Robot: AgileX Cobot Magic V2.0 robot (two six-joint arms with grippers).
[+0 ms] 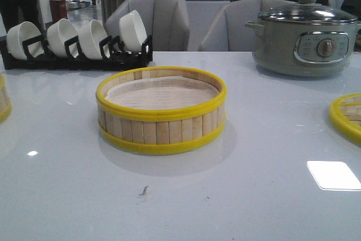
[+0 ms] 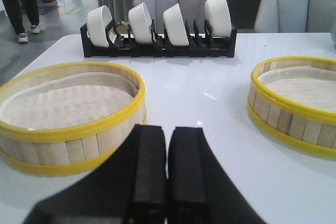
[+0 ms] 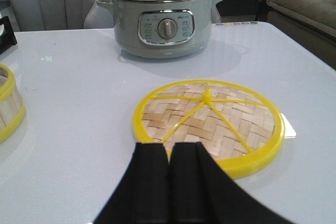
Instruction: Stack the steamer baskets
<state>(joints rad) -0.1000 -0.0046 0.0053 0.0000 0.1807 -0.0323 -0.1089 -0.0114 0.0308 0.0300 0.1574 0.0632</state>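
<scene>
White tabletop (image 1: 67,196), your front view's middle steamer basket (image 1: 161,110), wrist views showing second basket (image 2: 68,114), woven lid (image 3: 210,124), left gripper (image 2: 167,145) and right gripper (image 3: 169,161) clenched, empty.

Bare counter (image 1: 186,201) lies open in front of the middle steamer basket (image 1: 161,118) and on both its sides. Behind it, the bowl rack (image 1: 79,40) on the left and the electric pot (image 1: 304,38) on the right block the back edge. A second basket (image 2: 68,114) and the woven lid (image 3: 207,124) sit well apart at the counter's sides.

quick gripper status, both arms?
Left gripper: closed, holding nothing, near a steamer basket.
Right gripper: closed, holding nothing, near the woven lid.
</scene>
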